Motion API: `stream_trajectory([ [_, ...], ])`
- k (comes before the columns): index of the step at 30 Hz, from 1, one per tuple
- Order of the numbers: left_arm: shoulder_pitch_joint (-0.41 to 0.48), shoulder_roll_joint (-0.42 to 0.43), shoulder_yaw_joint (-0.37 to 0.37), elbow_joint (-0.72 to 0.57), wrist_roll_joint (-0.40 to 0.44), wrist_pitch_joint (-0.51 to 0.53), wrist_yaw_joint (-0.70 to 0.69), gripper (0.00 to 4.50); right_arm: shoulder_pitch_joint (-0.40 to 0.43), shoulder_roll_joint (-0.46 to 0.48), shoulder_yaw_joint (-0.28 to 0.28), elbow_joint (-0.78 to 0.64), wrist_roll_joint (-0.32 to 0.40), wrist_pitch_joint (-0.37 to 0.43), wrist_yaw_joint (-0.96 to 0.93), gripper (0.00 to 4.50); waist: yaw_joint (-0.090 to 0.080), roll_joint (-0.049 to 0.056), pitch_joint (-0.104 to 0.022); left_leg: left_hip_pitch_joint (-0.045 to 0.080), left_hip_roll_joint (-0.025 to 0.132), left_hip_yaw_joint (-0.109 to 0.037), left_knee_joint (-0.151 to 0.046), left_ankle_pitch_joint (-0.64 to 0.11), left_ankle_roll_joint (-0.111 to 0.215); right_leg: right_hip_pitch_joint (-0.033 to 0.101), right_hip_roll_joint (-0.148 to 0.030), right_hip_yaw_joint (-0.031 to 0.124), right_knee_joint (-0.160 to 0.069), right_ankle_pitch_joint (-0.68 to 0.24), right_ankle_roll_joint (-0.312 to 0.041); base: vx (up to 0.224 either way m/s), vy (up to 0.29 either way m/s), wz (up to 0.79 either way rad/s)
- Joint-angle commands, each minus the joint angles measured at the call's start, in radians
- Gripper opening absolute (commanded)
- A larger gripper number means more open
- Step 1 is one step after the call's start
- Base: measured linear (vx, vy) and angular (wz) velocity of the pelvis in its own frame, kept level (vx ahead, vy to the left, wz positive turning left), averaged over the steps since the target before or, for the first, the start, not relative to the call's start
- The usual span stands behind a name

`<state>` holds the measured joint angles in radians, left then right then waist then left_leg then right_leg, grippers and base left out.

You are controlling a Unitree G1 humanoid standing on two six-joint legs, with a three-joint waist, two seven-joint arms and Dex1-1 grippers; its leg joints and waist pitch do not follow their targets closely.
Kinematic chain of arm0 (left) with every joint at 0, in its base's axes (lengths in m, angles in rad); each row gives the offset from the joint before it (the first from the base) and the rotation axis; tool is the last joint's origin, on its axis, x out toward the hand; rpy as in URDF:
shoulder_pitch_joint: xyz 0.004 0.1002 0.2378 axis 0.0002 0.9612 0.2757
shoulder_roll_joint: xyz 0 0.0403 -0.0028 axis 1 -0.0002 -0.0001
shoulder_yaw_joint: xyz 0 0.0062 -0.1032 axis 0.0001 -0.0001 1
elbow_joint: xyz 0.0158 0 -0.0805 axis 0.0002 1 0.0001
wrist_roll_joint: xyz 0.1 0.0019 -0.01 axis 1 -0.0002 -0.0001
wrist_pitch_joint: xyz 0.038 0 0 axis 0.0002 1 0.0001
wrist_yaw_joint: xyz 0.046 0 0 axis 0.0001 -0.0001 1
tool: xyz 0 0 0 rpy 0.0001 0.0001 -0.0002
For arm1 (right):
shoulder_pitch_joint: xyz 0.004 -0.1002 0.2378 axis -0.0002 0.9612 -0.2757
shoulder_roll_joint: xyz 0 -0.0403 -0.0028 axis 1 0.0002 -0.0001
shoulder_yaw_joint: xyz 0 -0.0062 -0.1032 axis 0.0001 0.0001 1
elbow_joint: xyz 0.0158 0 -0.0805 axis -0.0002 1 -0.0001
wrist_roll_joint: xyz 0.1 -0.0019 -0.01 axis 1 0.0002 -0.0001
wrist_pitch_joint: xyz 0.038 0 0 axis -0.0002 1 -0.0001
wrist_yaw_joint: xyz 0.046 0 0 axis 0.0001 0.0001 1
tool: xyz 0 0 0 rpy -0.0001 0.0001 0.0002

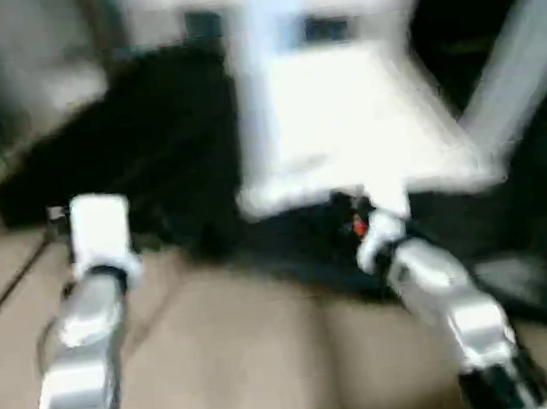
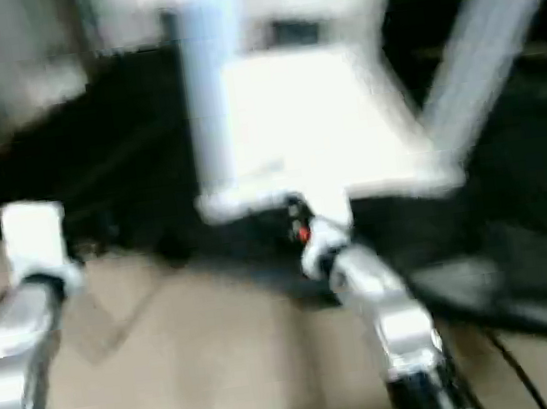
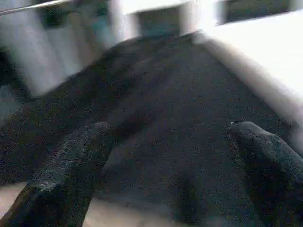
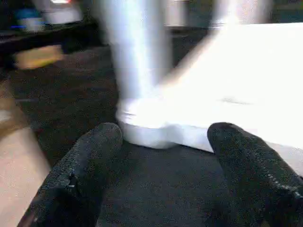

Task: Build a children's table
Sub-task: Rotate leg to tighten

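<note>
while the white tabletop [image 1: 364, 122] lies upside down on a black mat [image 1: 154, 139] over the tan floor [image 1: 255, 368], one leg [image 1: 270, 64] stands upright in its near corner socket at about twelve o'clock of the head view, and a second leg [image 1: 524, 40] slants up at two o'clock; the right gripper [image 4: 165, 142] hangs with fingers [image 4: 85, 165] partly open and empty, just short of the tabletop's near corner where that upright leg is seated; the left gripper [image 3: 170, 156], at nine o'clock, is spread wider, its fingers [image 3: 71, 175] holding nothing over the mat, the tabletop's edge off to one side
</note>
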<state>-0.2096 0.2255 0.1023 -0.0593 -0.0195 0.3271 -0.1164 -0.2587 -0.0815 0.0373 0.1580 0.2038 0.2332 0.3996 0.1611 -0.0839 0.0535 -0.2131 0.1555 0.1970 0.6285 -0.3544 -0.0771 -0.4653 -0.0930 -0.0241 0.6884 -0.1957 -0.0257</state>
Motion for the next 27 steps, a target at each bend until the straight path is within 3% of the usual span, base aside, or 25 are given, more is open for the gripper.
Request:
stream_trajectory([
  [1,0.001,-0.006,-0.021,-0.017,-0.023,-0.013,-0.024,4.43,0.001,-0.001,-0.024,-0.026,0.016,0.008,-0.010,3.52,0.042,-0.009,-0.057,-0.126,-0.040,-0.067,0.098,-0.109,0.121,0.242,-0.183,0.177,-0.187,-0.552,-0.311,0.199,-0.055,-0.24],
  [2,0.002,-0.007,-0.021,-0.018,-0.025,-0.014,-0.026,4.43,0.003,-0.002,-0.025,-0.028,0.016,0.008,-0.011,3.52,0.055,0.017,-0.065,-0.143,-0.025,-0.091,0.110,-0.023,0.079,0.246,-0.194,0.183,-0.175,-0.489,-0.350,0.199,-0.055,-0.24],
  [3,0.010,-0.013,-0.020,-0.025,-0.035,-0.008,-0.031,4.43,0.012,-0.005,-0.027,-0.039,0.015,0.008,-0.012,3.52,0.023,0.011,-0.064,-0.192,-0.019,-0.124,0.136,0.092,0.008,0.240,-0.172,0.155,-0.141,-0.214,-0.386,0.195,-0.024,-0.28],
  [4,0.014,-0.014,-0.020,-0.028,-0.035,-0.003,-0.030,4.43,0.017,-0.006,-0.028,-0.042,0.014,0.008,-0.010,3.52,0.011,0.022,-0.060,-0.187,-0.005,-0.135,0.106,0.221,-0.034,0.198,-0.156,0.102,-0.139,0.078,-0.403,0.141,-0.033,-0.16],
  [5,0.017,-0.012,-0.021,-0.027,-0.032,-0.001,-0.030,4.43,0.021,-0.009,-0.028,-0.045,0.016,0.008,-0.009,3.52,-0.001,0.041,-0.056,-0.179,0.006,-0.131,0.013,0.411,-0.032,0.147,-0.098,0.021,-0.124,0.269,-0.331,0.141,-0.033,-0.16],
  [6,0.020,-0.013,-0.016,-0.026,-0.029,-0.001,-0.022,4.43,0.025,-0.010,-0.029,-0.050,0.019,0.010,-0.008,3.52,-0.005,0.061,-0.056,-0.173,0.005,-0.121,-0.045,0.501,-0.012,0.130,-0.053,-0.017,-0.118,0.281,-0.262,0.115,-0.012,-0.07],
  [7,0.021,-0.013,-0.011,-0.024,-0.028,-0.002,-0.017,4.43,0.027,-0.012,-0.029,-0.054,0.022,0.011,-0.007,3.52,-0.018,0.108,-0.069,-0.195,0.035,-0.131,-0.085,0.584,0.034,0.147,0.015,-0.046,-0.073,0.276,-0.141,0.077,-0.018,-0.21],
  [8,0.020,-0.014,-0.006,-0.022,-0.030,0.001,-0.015,4.43,0.028,-0.013,-0.028,-0.056,0.023,0.012,-0.007,3.52,-0.026,0.115,-0.082,-0.166,0.101,-0.149,-0.068,0.490,0.085,0.121,-0.004,-0.030,-0.067,0.202,-0.073,0.077,-0.018,-0.21],
  [9,0.018,-0.013,-0.003,-0.021,-0.030,0.007,-0.013,4.43,0.027,-0.013,-0.029,-0.057,0.024,0.012,-0.006,3.52,-0.023,0.108,-0.080,-0.153,0.116,-0.143,-0.068,0.376,0.104,0.106,-0.026,-0.013,-0.084,0.155,-0.085,0.072,-0.016,-0.10],
  [10,0.015,-0.015,0.005,-0.019,-0.039,0.015,-0.016,4.43,0.024,-0.013,-0.029,-0.056,0.024,0.013,-0.007,3.52,-0.021,0.095,-0.078,-0.167,0.102,-0.125,-0.076,0.239,0.103,0.122,-0.053,-0.002,-0.097,0.148,-0.136,0.050,0.020,0.13],
  [11,0.013,-0.018,0.011,-0.019,-0.048,0.020,-0.019,4.43,0.020,-0.013,-0.030,-0.055,0.024,0.012,-0.006,3.52,-0.011,0.084,-0.068,-0.167,0.082,-0.099,-0.084,0.104,0.072,0.120,-0.057,0.003,-0.117,0.081,-0.166,0.050,0.020,0.13],
  [12,0.012,-0.018,0.015,-0.021,-0.057,0.024,-0.021,4.43,0.016,-0.012,-0.031,-0.053,0.022,0.012,-0.004,3.52,-0.013,0.075,-0.063,-0.170,0.076,-0.091,-0.089,0.058,0.064,0.127,-0.061,0.005,-0.125,0.030,-0.169,0.000,0.000,0.00],
  [13,0.012,-0.018,0.017,-0.022,-0.068,0.027,-0.027,4.43,0.013,-0.012,-0.033,-0.050,0.020,0.012,-0.002,3.52,-0.007,0.077,-0.058,-0.162,0.075,-0.082,-0.099,-0.014,0.046,0.126,-0.062,0.004,-0.140,-0.110,-0.153,0.000,0.000,0.00],
  [15,0.012,-0.015,0.013,-0.032,-0.098,0.027,-0.063,4.43,0.005,-0.013,-0.033,-0.044,0.017,0.014,0.003,3.52,-0.008,0.076,-0.056,-0.155,0.082,-0.079,-0.109,-0.065,0.030,0.121,-0.062,0.004,-0.150,-0.231,-0.127,0.000,0.000,0.00],
  [16,0.010,-0.011,0.003,-0.039,-0.123,0.024,-0.105,4.43,-0.002,-0.015,-0.032,-0.041,0.017,0.017,0.009,3.52,-0.011,0.069,-0.052,-0.151,0.083,-0.074,-0.115,-0.095,0.024,0.118,-0.064,0.004,-0.159,-0.291,-0.109,0.000,0.000,0.00],
  [18,-0.004,0.003,-0.027,-0.034,-0.141,0.012,-0.172,4.43,-0.015,-0.027,-0.022,-0.031,0.014,0.020,0.021,3.52,-0.009,0.072,-0.053,-0.148,0.087,-0.073,-0.120,-0.111,0.011,0.113,-0.067,0.005,-0.159,-0.317,-0.102,0.000,0.000,0.00],
  [24,-0.064,0.017,-0.061,0.023,-0.160,0.038,-0.251,4.43,-0.036,-0.034,-0.016,-0.021,0.021,0.027,0.027,3.52,-0.008,0.070,-0.058,-0.150,0.087,-0.068,-0.121,-0.084,-0.001,0.116,-0.072,0.007,-0.151,-0.249,-0.095,0.000,0.000,0.00],
  [27,-0.121,0.032,-0.097,0.117,-0.115,0.062,-0.247,4.43,-0.038,-0.041,-0.015,-0.016,0.021,0.032,0.039,3.52,-0.008,0.070,-0.061,-0.149,0.085,-0.066,-0.119,-0.055,0.000,0.117,-0.068,0.006,-0.144,-0.189,-0.096,0.000,0.000,0.00],
])
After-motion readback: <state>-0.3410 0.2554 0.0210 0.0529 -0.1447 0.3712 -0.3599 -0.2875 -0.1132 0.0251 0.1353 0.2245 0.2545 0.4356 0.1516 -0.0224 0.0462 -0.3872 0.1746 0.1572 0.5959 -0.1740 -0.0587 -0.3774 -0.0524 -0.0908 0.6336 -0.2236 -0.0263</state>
